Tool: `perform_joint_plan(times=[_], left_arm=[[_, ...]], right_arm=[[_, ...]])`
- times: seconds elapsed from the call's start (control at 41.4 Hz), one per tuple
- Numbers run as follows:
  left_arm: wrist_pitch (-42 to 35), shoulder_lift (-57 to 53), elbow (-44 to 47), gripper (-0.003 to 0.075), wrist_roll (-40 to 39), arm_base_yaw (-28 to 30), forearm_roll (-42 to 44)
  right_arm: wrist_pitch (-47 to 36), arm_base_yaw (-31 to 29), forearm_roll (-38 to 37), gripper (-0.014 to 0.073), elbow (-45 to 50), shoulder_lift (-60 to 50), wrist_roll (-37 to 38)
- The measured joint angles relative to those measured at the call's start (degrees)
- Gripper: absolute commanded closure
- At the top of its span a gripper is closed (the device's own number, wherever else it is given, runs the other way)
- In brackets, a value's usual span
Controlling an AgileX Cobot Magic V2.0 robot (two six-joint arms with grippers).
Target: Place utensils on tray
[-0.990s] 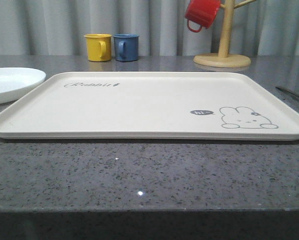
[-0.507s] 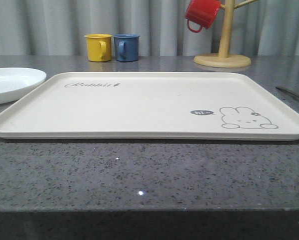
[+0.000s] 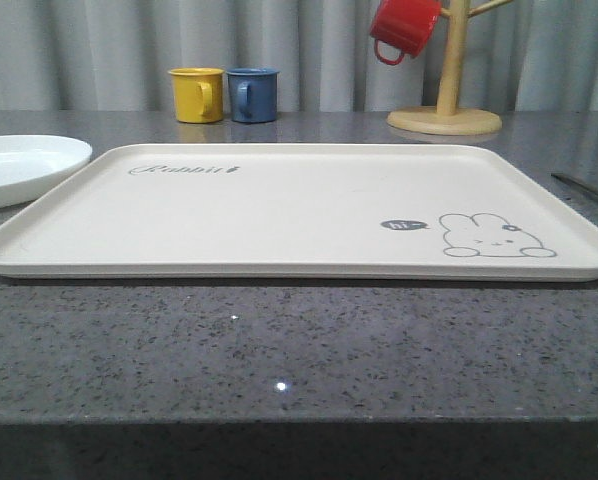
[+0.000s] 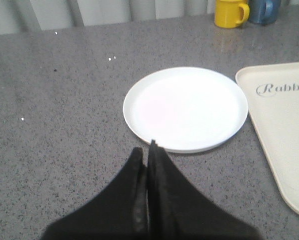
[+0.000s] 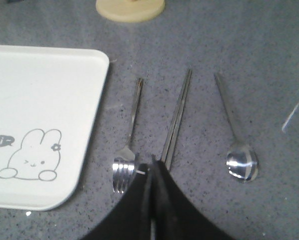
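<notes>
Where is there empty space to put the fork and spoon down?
The whole tray floor is bare, from the Rabbit lettering across to the rabbit drawing. The white plate is bare too. It is crowded beside the tray's right rim, where the fork, chopsticks and spoon lie side by side.

Fork (image 5: 125,150) tines under right hand (image 5: 153,167)

Tray (image 3: 279,215), cutlery (image 5: 175,117) on granite counter (image 3: 299,350)
</notes>
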Motion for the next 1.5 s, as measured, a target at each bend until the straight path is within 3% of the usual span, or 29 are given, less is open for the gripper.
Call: perform_joint_plan(times=[0.097,0.193,0.314,0.386,0.628,0.918,1.038,1.232,1.497], left_arm=[[0.1,1.2,0.7,0.0715,0.0,0.0,0.0],[0.3,2.3,0.8,0.0582,0.0,0.0,0.0],[0.8,3.8,0.8,0.0331,0.0,0.0,0.0],[2.0,5.0,0.8,0.0251,0.0,0.0,0.0],[11.0,14.5,-6.3,0.0246,0.0,0.0,0.0],[17.9,34.5,-18.0,0.0246,0.2,1.7,-0.5],[17.9,41.8,-22.5,0.0246,5.7,6.7,-7.0],[16.6,51.9,-28.0,0.0246,17.9,14.5,-25.4],[14.1,63.6,-35.0,0.0246,20.5,15.5,-28.7]], right_arm=[[2.0,0.0,0.0,0.0416,0.0,2.5,0.0],[3.1,0.0,0.0,0.0190,0.0,4.8,0.0],[3.5,0.0,0.0,0.0100,0.0,6.5,0.0],[3.6,0.0,0.0,0.0106,0.0,6.8,0.0],[3.6,0.0,0.0,0.0106,0.0,6.8,0.0],[3.6,0.0,0.0,0.0106,0.0,6.8,0.0],[3.6,0.0,0.0,0.0106,0.0,6.8,0.0],[3.6,0.0,0.0,0.0106,0.0,6.8,0.0],[3.6,0.0,0.0,0.0106,0.0,6.8,0.0]])
